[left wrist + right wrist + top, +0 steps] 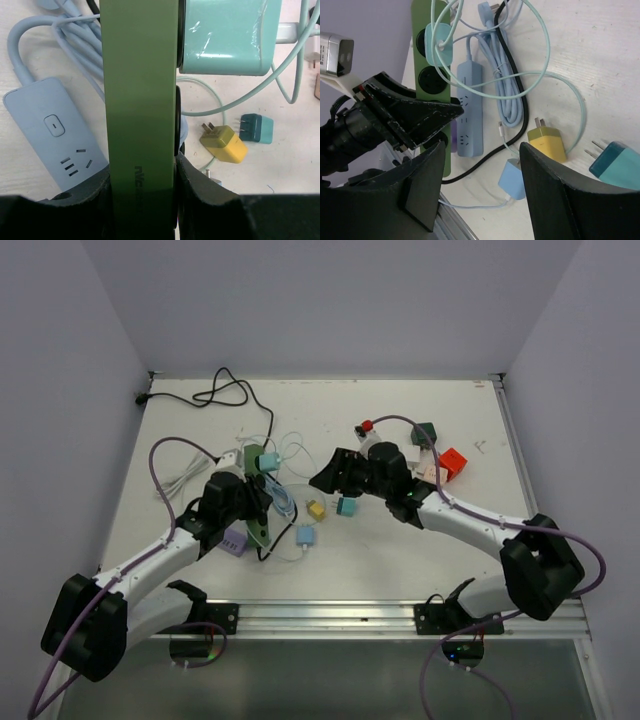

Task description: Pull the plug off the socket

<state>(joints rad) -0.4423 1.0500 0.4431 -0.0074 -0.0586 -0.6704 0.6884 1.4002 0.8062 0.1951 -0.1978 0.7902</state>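
- The left gripper (142,172) has its jaws clamped on the socket (140,75), which is held up left of centre off the desk (400,540). The mint plug (227,37) sits in an end outlet.
- The right gripper (485,165) hangs near, jaws apart and empty. It should close across the plug's body, clear of the mint cable (545,75), then pull straight out.
- The right wrist view shows the round outlets; the left wrist view shows the strip side-on.

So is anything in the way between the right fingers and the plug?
Partly. The left fingers clamp the green socket just below the mint plug, and a thin mint cable loops across the gap. The right fingers stand open, holding nothing.
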